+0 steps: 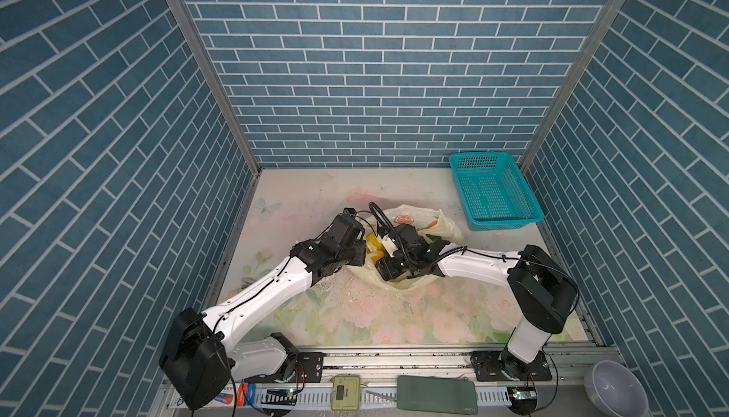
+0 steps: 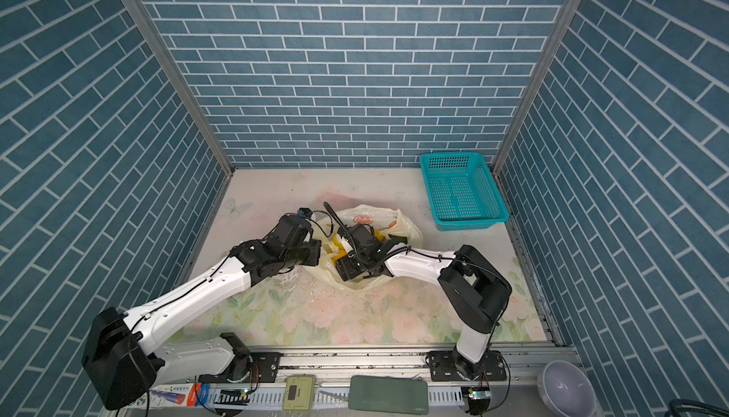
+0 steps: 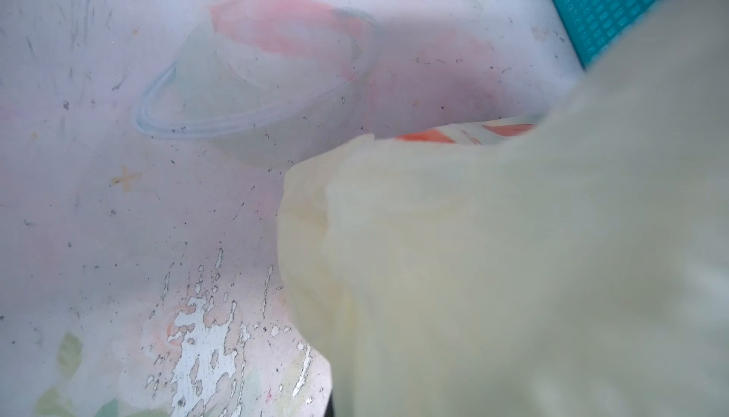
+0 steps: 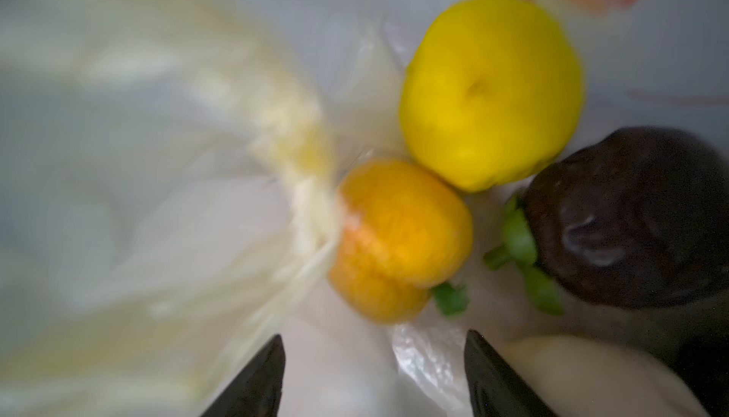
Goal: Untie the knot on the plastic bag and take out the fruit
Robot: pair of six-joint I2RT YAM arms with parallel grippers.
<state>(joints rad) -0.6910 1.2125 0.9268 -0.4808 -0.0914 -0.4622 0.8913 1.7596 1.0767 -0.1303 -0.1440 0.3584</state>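
Plastic bag (image 1: 418, 212) on desk (image 1: 355, 316) | left jaws clamped on its left edge | right jaws wide inside, near orange fruit (image 4: 398, 237), yellow fruit (image 4: 489, 91), dark fruit (image 4: 631, 218)

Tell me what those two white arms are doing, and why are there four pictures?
They are robot arms with pinching claws. Two pictures look down from above; two come from cameras on the wrists. On the flowery table lie a pale yellow plastic bag and a teal basket. The left gripper is shut, seemingly pinching the bag's edge. The right gripper is open, reaching into the bag above a yellow fruit, an orange fruit and a dark brown fruit. It holds nothing.
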